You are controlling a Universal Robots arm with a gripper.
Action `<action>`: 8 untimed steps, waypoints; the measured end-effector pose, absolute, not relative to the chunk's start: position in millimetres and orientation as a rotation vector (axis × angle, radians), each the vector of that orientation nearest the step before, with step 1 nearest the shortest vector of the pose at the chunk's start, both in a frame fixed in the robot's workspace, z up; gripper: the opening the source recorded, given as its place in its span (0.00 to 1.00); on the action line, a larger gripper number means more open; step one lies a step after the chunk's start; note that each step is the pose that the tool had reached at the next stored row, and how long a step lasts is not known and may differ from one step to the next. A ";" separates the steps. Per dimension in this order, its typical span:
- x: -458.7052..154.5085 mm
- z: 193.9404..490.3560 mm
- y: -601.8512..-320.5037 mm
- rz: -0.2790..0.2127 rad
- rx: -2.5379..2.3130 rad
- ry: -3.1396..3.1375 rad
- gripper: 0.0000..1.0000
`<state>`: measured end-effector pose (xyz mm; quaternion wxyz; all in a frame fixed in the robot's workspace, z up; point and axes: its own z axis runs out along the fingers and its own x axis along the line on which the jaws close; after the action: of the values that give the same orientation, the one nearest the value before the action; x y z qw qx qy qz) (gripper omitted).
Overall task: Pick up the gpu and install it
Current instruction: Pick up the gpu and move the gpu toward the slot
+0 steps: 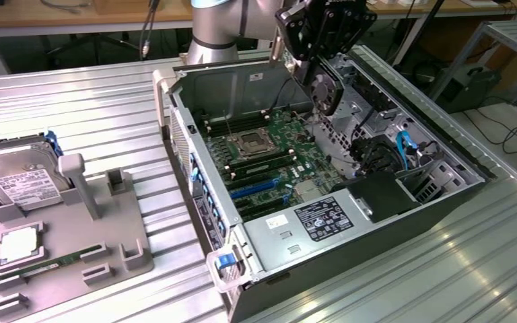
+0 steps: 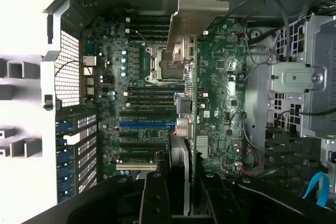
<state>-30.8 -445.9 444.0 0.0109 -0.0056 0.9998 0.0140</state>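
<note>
My gripper [image 1: 315,62] hangs above the open computer case [image 1: 330,269], shut on the gpu [image 1: 327,93]. The gpu is a dark card with a round black fan, held on edge over the far end of the motherboard [image 1: 272,151] and clear of it. In the wrist view the gpu [image 2: 185,109] shows edge-on between my black fingers [image 2: 155,198], with its silver end bracket [image 2: 195,9] pointing away from the wrist. Below the card lie the processor socket [image 2: 157,64] and the row of expansion slots [image 2: 144,125], including a blue one.
Case walls surround the motherboard, with a drive cage [image 1: 366,108], blue cables [image 1: 405,151] and a power supply [image 1: 323,219] inside. On the exterior view's left, a grey fixture [image 1: 106,235] on the ribbed metal table holds a silver hard drive [image 1: 21,182] and a green memory stick [image 1: 52,264].
</note>
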 end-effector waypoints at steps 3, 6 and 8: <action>-26.4 443.9 -445.9 0.044 -0.017 3.120 0.27; -22.8 443.8 -445.9 0.044 -0.017 3.119 0.27; -20.2 443.8 -445.9 0.044 -0.017 3.120 0.27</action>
<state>-20.2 -445.9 443.8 0.0109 -0.0056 0.9998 0.0140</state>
